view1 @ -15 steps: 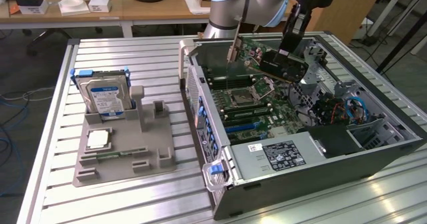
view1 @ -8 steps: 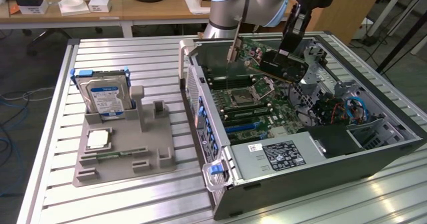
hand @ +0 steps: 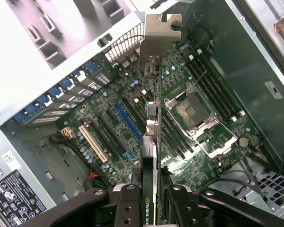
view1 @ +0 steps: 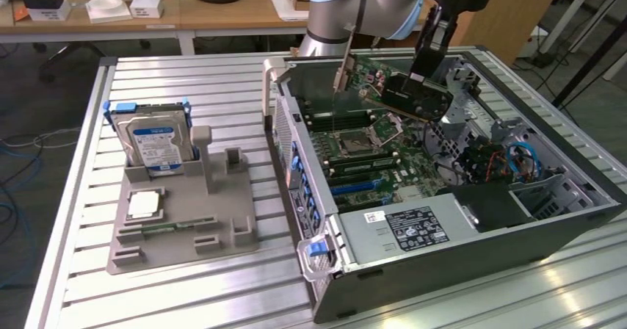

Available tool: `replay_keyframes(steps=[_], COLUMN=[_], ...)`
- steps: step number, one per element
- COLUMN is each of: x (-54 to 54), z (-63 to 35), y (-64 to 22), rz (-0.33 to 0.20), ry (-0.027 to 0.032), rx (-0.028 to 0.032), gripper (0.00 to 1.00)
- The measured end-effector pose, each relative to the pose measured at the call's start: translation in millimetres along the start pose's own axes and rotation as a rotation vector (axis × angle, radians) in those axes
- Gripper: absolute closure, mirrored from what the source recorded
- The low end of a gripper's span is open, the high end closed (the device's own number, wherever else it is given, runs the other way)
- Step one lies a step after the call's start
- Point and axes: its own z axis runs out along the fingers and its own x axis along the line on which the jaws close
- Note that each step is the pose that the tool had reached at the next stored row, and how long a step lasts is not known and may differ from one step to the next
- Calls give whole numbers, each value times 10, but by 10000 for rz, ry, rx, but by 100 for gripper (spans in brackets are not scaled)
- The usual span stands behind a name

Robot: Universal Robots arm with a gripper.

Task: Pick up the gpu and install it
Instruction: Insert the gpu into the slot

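Note:
The gpu [view1: 418,98] hangs in the air over the open computer case [view1: 548,233], tilted, with its black cooler facing the exterior view's front. My gripper [view1: 424,70] comes down from above and is shut on the card's upper edge. In the wrist view the gpu [hand: 151,142] is seen edge-on between my two black fingers [hand: 130,203], and its silver end bracket [hand: 159,35] points away from the camera. Below it lies the green motherboard [hand: 203,156] with a blue expansion slot [hand: 128,124]. The card is well above the board and touches no slot.
On the slatted metal table [view1: 196,72], at the exterior view's left, a grey fixture [view1: 186,233] holds an upright hard drive with a blue label [view1: 152,139], a processor chip [view1: 145,203] and a memory stick [view1: 167,228]. Inside the case are the power supply [view1: 412,228] and blue cables [view1: 524,158].

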Motion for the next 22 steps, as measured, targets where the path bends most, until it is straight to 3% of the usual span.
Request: replay_keyframes(steps=[22], x=[-3], z=[2], y=[-3], rz=[-114], ry=[6], rx=[0], gripper=[74])
